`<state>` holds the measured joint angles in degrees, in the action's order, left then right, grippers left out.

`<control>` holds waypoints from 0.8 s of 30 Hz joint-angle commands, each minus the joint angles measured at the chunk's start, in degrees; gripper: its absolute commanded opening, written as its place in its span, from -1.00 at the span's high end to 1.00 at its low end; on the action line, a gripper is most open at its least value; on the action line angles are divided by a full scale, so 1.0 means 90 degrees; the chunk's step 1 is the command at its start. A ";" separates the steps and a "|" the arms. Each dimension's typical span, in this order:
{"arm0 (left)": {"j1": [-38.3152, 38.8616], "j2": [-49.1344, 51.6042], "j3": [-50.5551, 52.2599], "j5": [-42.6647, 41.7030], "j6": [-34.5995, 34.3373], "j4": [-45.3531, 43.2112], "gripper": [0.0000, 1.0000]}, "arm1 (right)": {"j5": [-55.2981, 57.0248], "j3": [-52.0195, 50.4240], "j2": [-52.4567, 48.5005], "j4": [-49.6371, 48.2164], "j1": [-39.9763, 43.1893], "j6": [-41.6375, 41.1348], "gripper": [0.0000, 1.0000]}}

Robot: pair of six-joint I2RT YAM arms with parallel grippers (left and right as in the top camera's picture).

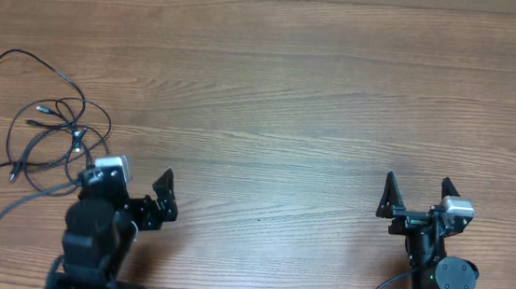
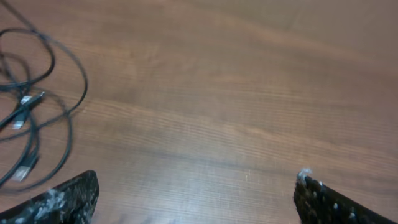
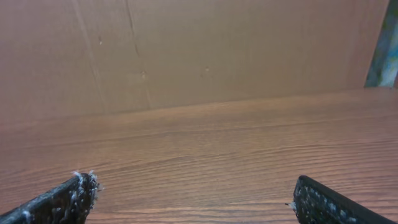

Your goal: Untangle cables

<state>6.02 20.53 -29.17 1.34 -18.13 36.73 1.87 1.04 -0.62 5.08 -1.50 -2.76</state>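
Overhead, the left end effector (image 1: 131,178) and right end effector (image 1: 416,188) gape empty, cables (image 1: 79,134) looped beside the left.

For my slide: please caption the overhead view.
Left gripper and right gripper open, empty; tangled black cables beside the left one.

The thin black flexible cables (image 1: 53,131) with small silver-tipped plug ends lie in loose, overlapping loops on the wooden table's (image 1: 318,103) left side.
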 commanded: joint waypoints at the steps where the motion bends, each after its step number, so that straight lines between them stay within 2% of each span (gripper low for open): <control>1: -0.0012 -0.0753 0.0891 0.0015 -0.0083 -0.0726 -0.99 | -0.0007 -0.0066 0.0051 -0.0046 0.0032 0.0056 -1.00; 8: -0.0012 -0.1814 0.1996 0.0260 -0.0046 -0.2237 -0.99 | -0.0007 -0.0066 0.0051 -0.0046 0.0032 0.0056 -1.00; 10: -0.0012 -0.2225 0.2475 0.0211 0.0685 -0.3427 -0.99 | -0.0007 -0.0066 0.0051 -0.0046 0.0032 0.0056 -1.00; 14: -0.0012 -0.2261 0.2863 0.0010 0.1515 -0.4716 -0.99 | -0.0007 -0.0066 0.0051 -0.0046 0.0032 0.0053 -1.00; 16: -0.0012 -0.2261 0.3009 -0.0274 0.2135 -0.5207 -0.99 | -0.0007 -0.0066 0.0051 -0.0046 0.0032 0.0056 -1.00; 18: -0.0012 -0.2261 0.3169 -0.0325 0.2421 -0.5610 -0.99 | -0.0007 -0.0066 0.0051 -0.0046 0.0032 0.0056 -1.00; 22: -0.0012 -0.2261 0.3213 -0.0532 0.3002 -0.5547 -0.99 | -0.0007 -0.0066 0.0051 -0.0046 0.0032 0.0056 -1.00; 24: -0.0012 -0.2261 0.3213 -0.0527 0.3041 -0.5323 -1.00 | -0.0005 -0.0066 0.0051 -0.0046 0.0032 0.0056 -1.00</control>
<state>6.02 0.75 -0.93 -1.58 3.07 -12.75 1.87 1.04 -0.62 5.06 -1.50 -2.70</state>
